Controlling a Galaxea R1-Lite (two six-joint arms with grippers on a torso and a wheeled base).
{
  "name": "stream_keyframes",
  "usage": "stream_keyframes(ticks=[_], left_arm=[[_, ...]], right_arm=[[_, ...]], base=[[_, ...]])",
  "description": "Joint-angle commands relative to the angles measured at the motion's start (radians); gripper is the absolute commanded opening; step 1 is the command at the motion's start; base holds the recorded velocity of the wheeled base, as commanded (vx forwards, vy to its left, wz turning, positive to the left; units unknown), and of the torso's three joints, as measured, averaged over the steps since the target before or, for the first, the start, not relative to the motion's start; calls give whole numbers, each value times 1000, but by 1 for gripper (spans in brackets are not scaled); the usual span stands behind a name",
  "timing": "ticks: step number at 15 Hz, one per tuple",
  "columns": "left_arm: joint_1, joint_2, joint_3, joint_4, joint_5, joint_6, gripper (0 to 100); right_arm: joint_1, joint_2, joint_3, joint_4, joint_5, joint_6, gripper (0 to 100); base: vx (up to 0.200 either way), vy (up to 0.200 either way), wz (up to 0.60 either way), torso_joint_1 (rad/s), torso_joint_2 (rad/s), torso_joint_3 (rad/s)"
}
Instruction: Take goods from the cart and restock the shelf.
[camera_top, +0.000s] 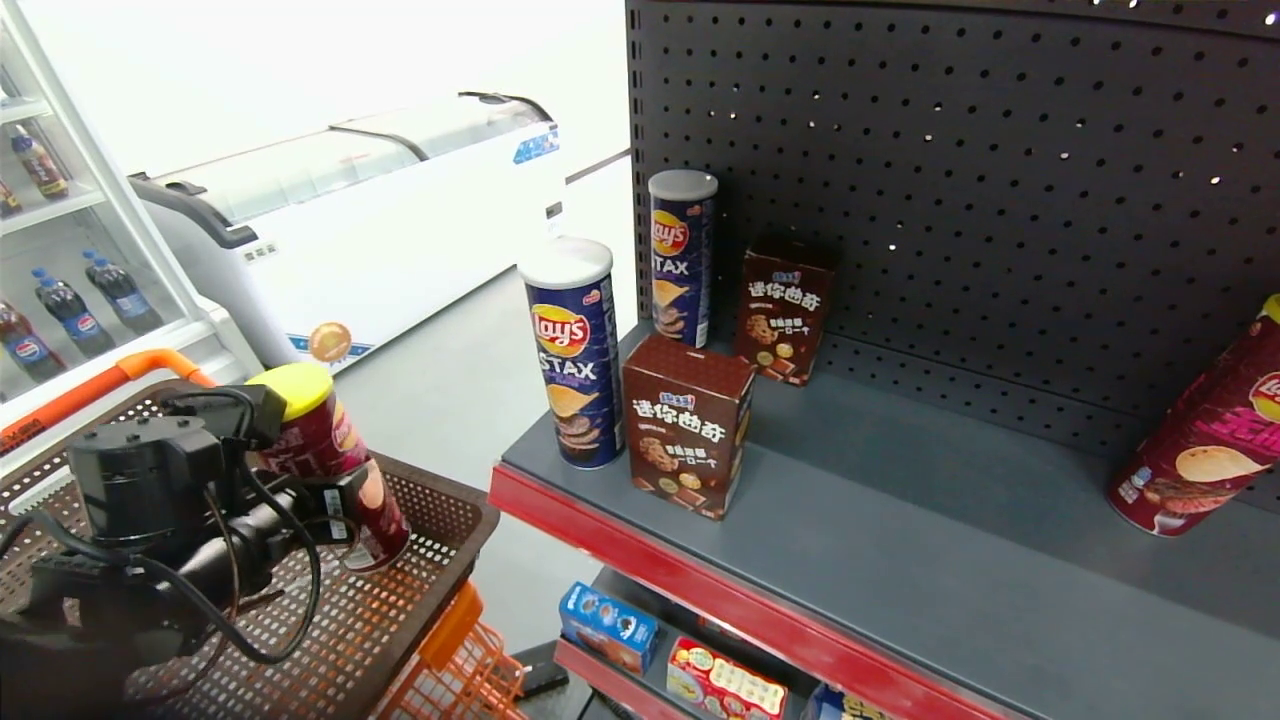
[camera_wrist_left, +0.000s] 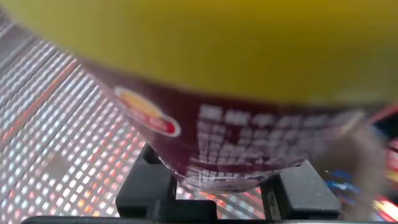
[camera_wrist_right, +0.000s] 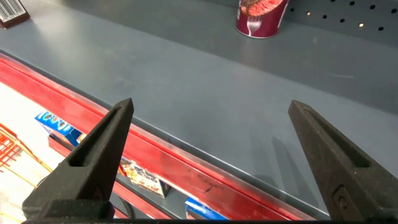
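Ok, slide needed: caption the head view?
Left gripper holds maroon chip can over cart basket, beside half-stocked shelf.

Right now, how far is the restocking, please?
Done: two blue cans, two brown boxes and one maroon can are on the shelf. In hand: the left gripper is shut on a yellow-lidded maroon can within the cart basket; the right gripper is open above the shelf. Left: placing this can on the shelf.

8 o'clock: can (camera_top: 330, 450) maroon, yellow lid (camera_top: 290, 385). 3 o'clock: 2nd can (camera_top: 1200, 440) maroon too. Tubes (camera_top: 573, 350) navy, pale tops. Boxes (camera_top: 688, 425) brown w/ white print. Shelf (camera_top: 900, 560) grey, red front edge. Pegboard (camera_top: 1000, 150) black, dotted w/ holes. Basket (camera_top: 440, 520) brown mesh; handle (camera_top: 150, 365) orange.
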Motion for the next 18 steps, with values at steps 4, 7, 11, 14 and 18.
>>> stream_keyframes(ticks=[4,7,11,14,18], left_arm=[[-47,-324,-42,163,-135,12,0],[-103,-457,-48,310,-152,10,0],[-211,-476,-40,329,-195,-28,0],[-272,-473,-37,318,-280,-28,0],[-258,-445,-40,309,-463,44,0]], right_arm=[[1,0,0,0,0,0,100],[1,0,0,0,0,0,100],[1,0,0,0,0,0,100],[1,0,0,0,0,0,100],[1,0,0,0,0,0,100]], base=[[0,0,0,0,0,0],[0,0,0,0,0,0],[0,0,0,0,0,0],[0,0,0,0,0,0],[0,0,0,0,0,0]])
